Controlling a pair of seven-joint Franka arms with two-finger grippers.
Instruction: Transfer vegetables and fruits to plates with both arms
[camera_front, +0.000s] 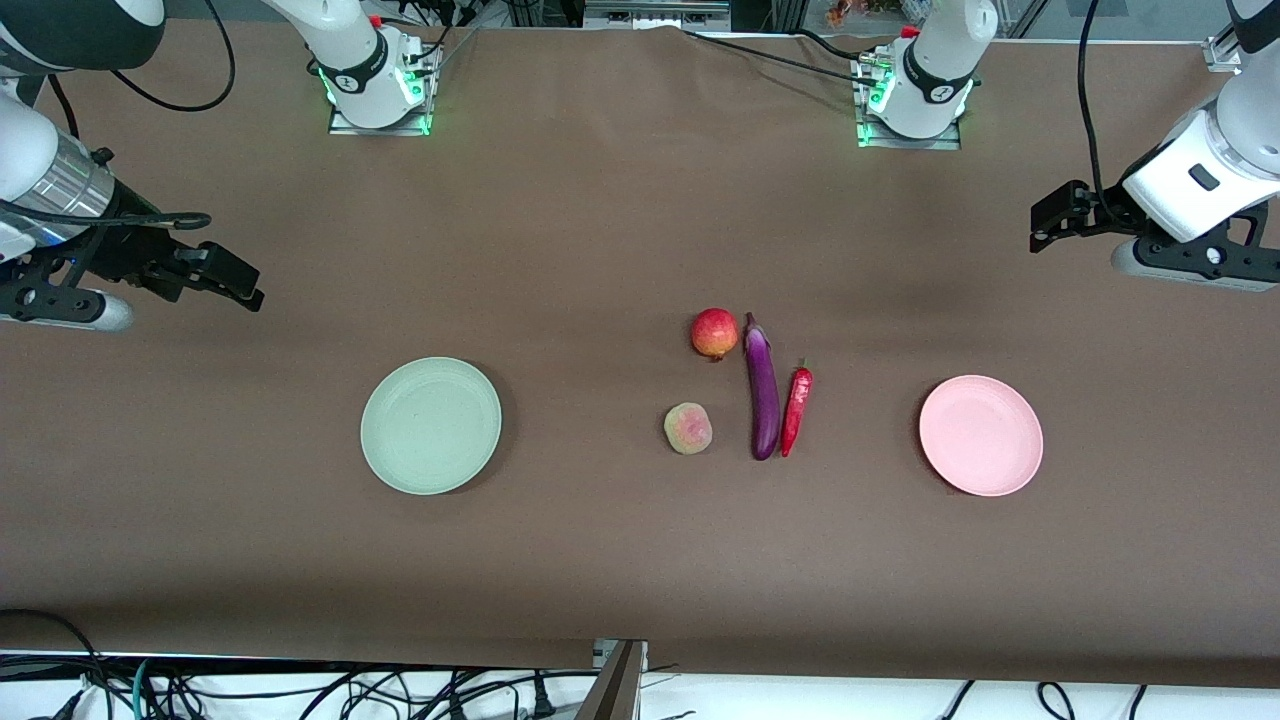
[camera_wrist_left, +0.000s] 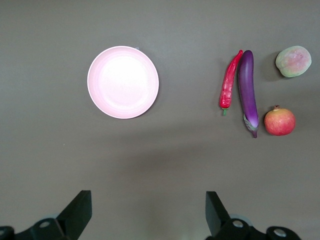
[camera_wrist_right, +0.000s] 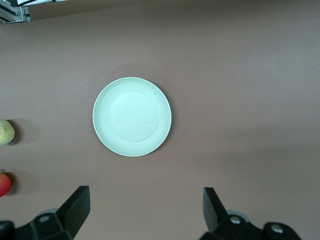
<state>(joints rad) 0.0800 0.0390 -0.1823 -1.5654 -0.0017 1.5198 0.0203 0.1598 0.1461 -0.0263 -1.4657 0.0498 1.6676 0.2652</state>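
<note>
A purple eggplant (camera_front: 762, 392) (camera_wrist_left: 248, 92) lies mid-table with a red chili pepper (camera_front: 796, 410) (camera_wrist_left: 229, 86) beside it, toward the left arm's end. A round red fruit (camera_front: 714, 333) (camera_wrist_left: 279, 121) (camera_wrist_right: 3, 184) sits on the eggplant's other flank, and a yellowish-pink peach (camera_front: 688, 428) (camera_wrist_left: 293, 61) (camera_wrist_right: 5, 132) lies nearer the camera. The mint green plate (camera_front: 431, 425) (camera_wrist_right: 132, 116) and the pink plate (camera_front: 981, 435) (camera_wrist_left: 123, 82) hold nothing. My left gripper (camera_front: 1040, 236) (camera_wrist_left: 148, 212) hangs open over bare cloth at its end. My right gripper (camera_front: 245, 288) (camera_wrist_right: 146, 210) hangs open at the other end.
Brown cloth (camera_front: 600, 230) covers the whole table. The two arm bases (camera_front: 378, 85) (camera_front: 915, 95) stand along the edge farthest from the camera. Cables (camera_front: 300, 690) trail below the table's near edge.
</note>
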